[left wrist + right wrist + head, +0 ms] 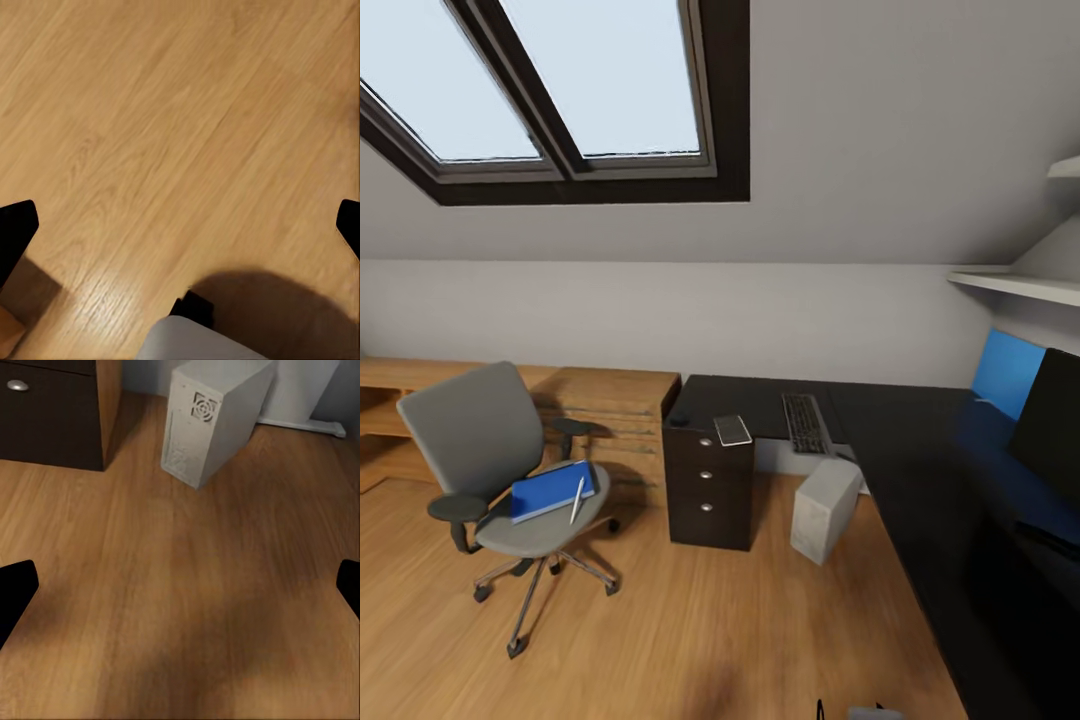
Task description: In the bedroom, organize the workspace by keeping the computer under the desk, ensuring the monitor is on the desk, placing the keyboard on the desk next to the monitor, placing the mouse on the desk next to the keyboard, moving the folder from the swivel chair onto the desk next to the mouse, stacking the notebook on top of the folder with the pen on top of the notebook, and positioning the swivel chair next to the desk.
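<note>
Both grippers hang with their jaws spread wide over the wooden floor, empty: the left gripper looks down on bare planks, and the right gripper faces the computer, which stands on the floor beside the black drawer unit. From the head view, the computer sits at the inner corner of the L-shaped desk. On the desk lie the keyboard and, near it, the notebook above the drawers. The monitor stands at the far right. The swivel chair stands well apart, carrying the blue folder with the pen resting across its edge.
</note>
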